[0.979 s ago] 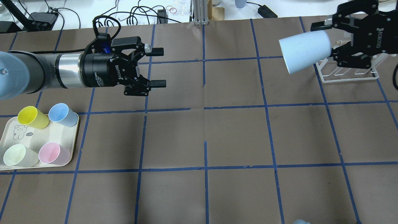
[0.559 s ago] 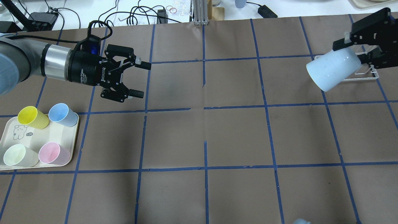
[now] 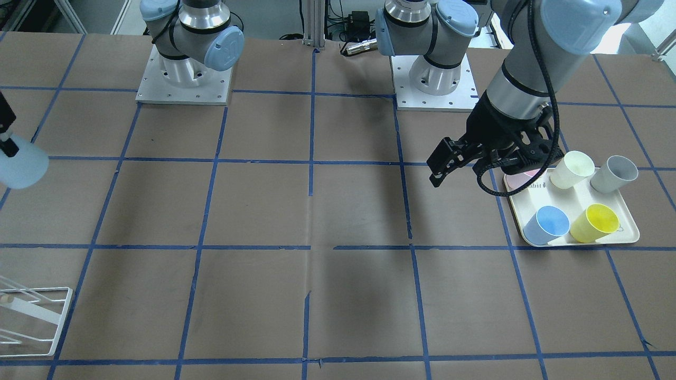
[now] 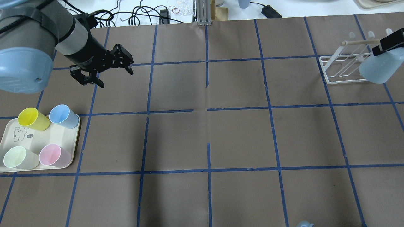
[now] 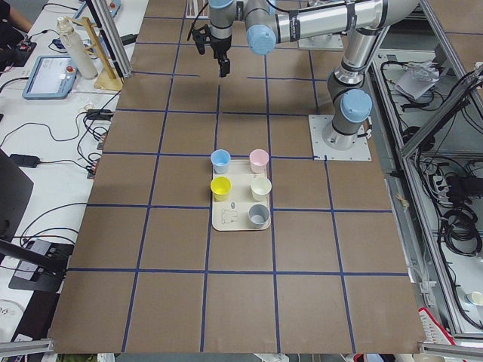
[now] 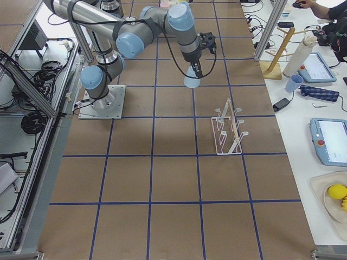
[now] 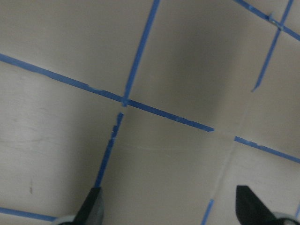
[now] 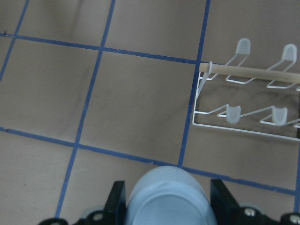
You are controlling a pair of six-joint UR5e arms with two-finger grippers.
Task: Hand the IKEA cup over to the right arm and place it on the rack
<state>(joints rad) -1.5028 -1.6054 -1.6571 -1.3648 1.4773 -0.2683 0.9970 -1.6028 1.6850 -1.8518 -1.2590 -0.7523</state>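
Note:
My right gripper (image 8: 168, 208) is shut on the pale blue IKEA cup (image 8: 168, 190) and holds it in the air; one of its fingers (image 4: 391, 41) shows at the overhead view's right edge above the cup (image 4: 377, 69). The white wire rack (image 4: 344, 67) stands on the table next to the cup; in the right wrist view the rack (image 8: 243, 101) lies ahead and to the right, apart from the cup. My left gripper (image 4: 114, 77) is open and empty, pointing down over the table's left part, beyond the tray.
A cream tray (image 4: 50, 138) at the left front holds a deeper-blue cup (image 4: 63, 116), a yellow cup (image 4: 31, 119), a pale green cup (image 4: 17, 157) and a pink cup (image 4: 55, 155); a grey cup (image 3: 612, 174) also shows. Cables lie beyond the table's far edge.
My right gripper has carried the cup to the right, beside the rack. My left arm has drawn back to the left and turned its open gripper downward.

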